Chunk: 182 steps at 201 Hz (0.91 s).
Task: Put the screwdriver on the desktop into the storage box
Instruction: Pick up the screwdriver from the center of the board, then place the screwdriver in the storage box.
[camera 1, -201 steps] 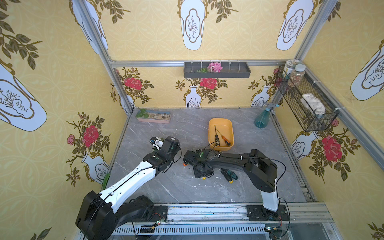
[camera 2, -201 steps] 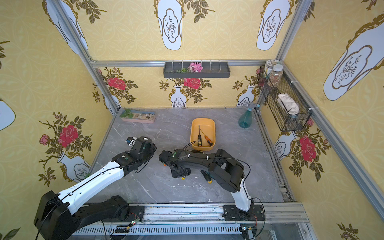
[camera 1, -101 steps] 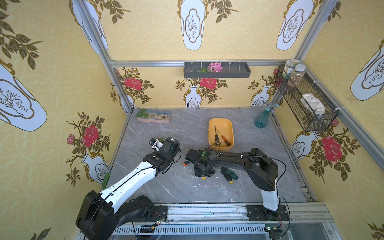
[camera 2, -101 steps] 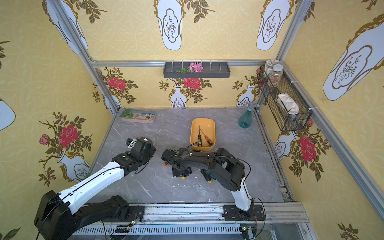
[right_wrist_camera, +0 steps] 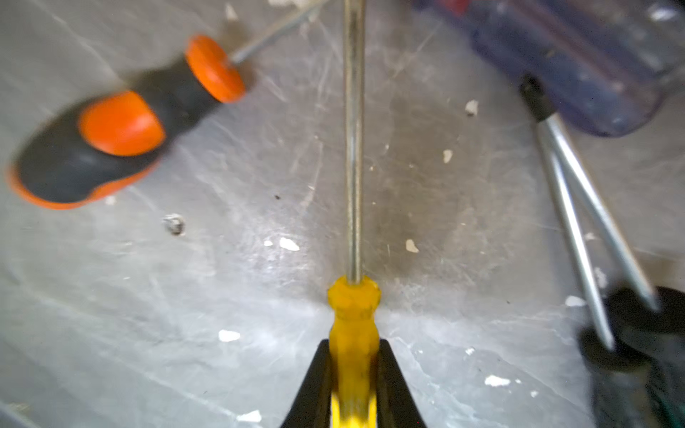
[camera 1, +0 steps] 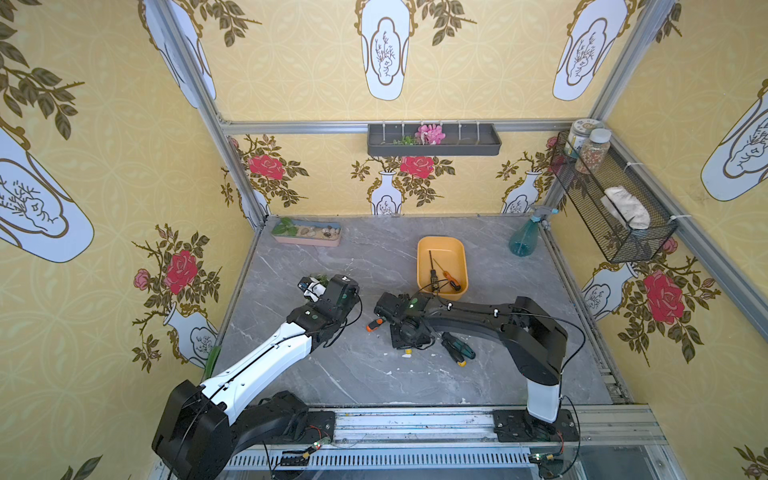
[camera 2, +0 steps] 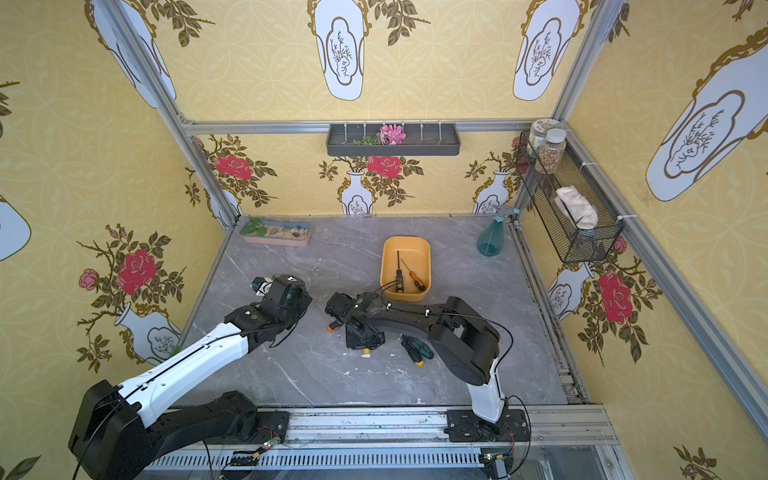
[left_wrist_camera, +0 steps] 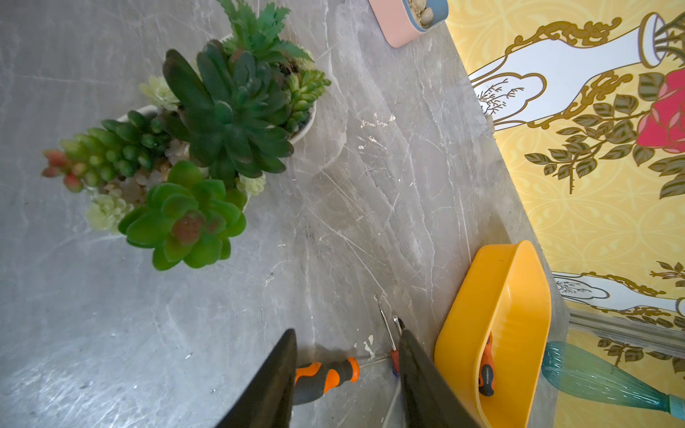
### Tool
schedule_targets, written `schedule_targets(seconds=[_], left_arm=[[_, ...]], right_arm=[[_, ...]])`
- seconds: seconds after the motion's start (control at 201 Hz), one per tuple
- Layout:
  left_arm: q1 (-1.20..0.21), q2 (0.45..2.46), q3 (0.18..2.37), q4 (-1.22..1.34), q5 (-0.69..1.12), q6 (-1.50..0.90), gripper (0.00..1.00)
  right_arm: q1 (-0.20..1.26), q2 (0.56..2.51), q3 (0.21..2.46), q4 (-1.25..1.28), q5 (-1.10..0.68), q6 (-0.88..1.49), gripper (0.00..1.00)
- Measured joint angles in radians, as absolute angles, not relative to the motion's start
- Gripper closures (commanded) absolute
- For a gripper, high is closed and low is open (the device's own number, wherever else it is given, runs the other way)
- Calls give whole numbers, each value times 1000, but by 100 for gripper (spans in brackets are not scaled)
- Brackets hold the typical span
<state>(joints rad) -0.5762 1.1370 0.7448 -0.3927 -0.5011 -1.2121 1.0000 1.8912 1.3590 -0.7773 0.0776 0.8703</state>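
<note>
The storage box (camera 1: 451, 254), right of centre in both top views, holds 2 tools: a black-handled screwdriver (camera 1: 433, 277) and an orange-handled screwdriver (camera 1: 454, 285). The print on them is too small to read. The right gripper (right_wrist_camera: 353, 346), at the lower middle of its wrist view, pinches the yellow-handled screwdriver (right_wrist_camera: 354, 304) low at the desktop (camera 1: 365, 374), just below the box in both top views. The left gripper (left_wrist_camera: 348, 335) has its jaws apart, holding nothing.
</note>
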Motion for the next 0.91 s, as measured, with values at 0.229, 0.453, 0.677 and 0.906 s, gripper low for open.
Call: schedule_targets(seconds=[0.229,0.453,0.677,0.906], left_arm=[[-576,1142,744,-373,-495,-1160,53],[-576,1198,757,-320,-430,-1013,52],[-576,1261,775,-287,-342,-893,51],[-574,1299,783,-286,-276,-820,49]], right_arm=[[881,1764,1420,-840,108,849,92],[627,1781,1527,-860,102,719,91],[491,1966,1666,-843,12,617,90],[455,2137,1771,-819,-63,556,85]])
